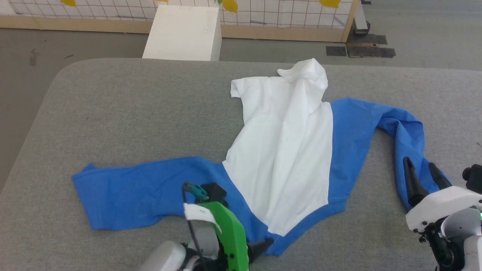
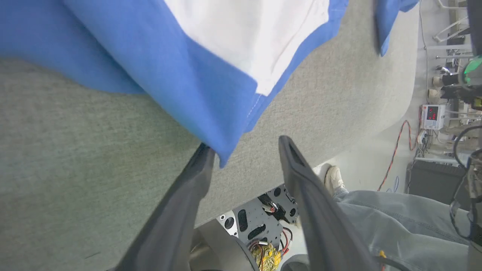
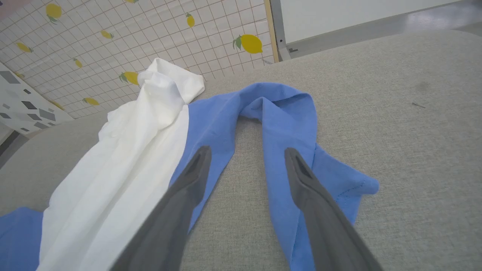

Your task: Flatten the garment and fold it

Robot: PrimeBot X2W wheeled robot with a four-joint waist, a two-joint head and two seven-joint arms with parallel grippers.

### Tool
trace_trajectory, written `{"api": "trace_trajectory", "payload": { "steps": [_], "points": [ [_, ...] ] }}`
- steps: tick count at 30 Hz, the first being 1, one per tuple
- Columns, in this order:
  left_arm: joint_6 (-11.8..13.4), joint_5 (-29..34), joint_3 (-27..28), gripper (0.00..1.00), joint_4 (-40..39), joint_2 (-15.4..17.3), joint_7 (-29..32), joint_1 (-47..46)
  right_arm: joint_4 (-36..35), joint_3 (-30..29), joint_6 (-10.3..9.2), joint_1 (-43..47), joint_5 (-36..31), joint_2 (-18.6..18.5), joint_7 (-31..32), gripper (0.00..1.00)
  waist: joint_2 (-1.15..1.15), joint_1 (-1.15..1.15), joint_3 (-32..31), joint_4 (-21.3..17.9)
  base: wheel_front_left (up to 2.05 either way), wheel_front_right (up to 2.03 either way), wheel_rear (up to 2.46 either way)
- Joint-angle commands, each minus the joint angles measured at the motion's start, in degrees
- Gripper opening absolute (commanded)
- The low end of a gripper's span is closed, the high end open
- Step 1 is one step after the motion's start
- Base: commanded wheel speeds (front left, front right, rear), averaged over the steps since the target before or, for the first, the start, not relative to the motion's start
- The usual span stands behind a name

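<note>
Nearest to the robot, at about 6 o'clock in the head view, the left gripper (image 2: pixel 246 146) stands with its two dark fingers wide apart and holds nothing; in the left wrist view the blue corner of the garment (image 1: pixel 286 150) just reaches the tip of one finger. Below the table edge in that view there is a person's leg in jeans (image 2: pixel 395 218) with a pale shoe (image 2: pixel 333 178). At about 4 o'clock, the right gripper (image 1: pixel 420 163) is also spread wide and empty. Its fingers hang over the end of the right blue sleeve, with blue cloth in view between them. The garment lies on the table, in the middle and to the right. Its blue shoulder band is on the near side, and the white body runs away from the robot toward 12 o'clock, where the far end is bunched up and wrinkled. The long axis goes across, from 9 o'clock to 3 o'clock, along the sleeves: the left sleeve lies flat toward 9 o'clock, and the right sleeve goes toward 2 o'clock and then bends back to 4 o'clock. Beyond the table, at 11 o'clock, stands a white box (image 1: pixel 182 34) before a tiled panel with lemons (image 1: pixel 286 17).
</note>
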Motion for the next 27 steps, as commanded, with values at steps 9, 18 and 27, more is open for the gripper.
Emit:
{"api": "trace_trajectory", "payload": {
  "steps": [9,18,27],
  "points": [
    [1.9,4.1,14.4,1.0,-6.5,3.1,-19.9,1.6,1.4,3.3,-0.09,-1.9,-4.1,-0.2,6.1,1.0,0.0,0.0,-0.2,1.2,0.0,0.0,0.0],
    [-7.1,16.8,15.9,1.0,1.0,3.7,-50.0,1.0,8.1,8.5,-0.09,-11.5,-8.4,-4.5,21.4,1.0,0.0,0.0,2.9,2.6,0.0,0.0,0.0],
    [-8.3,20.4,15.5,1.0,8.0,-0.1,-58.5,-0.8,17.0,17.1,-0.09,-18.2,-9.8,-8.6,31.6,1.0,0.0,0.0,6.1,5.5,0.0,0.0,0.0]
  ]
}}
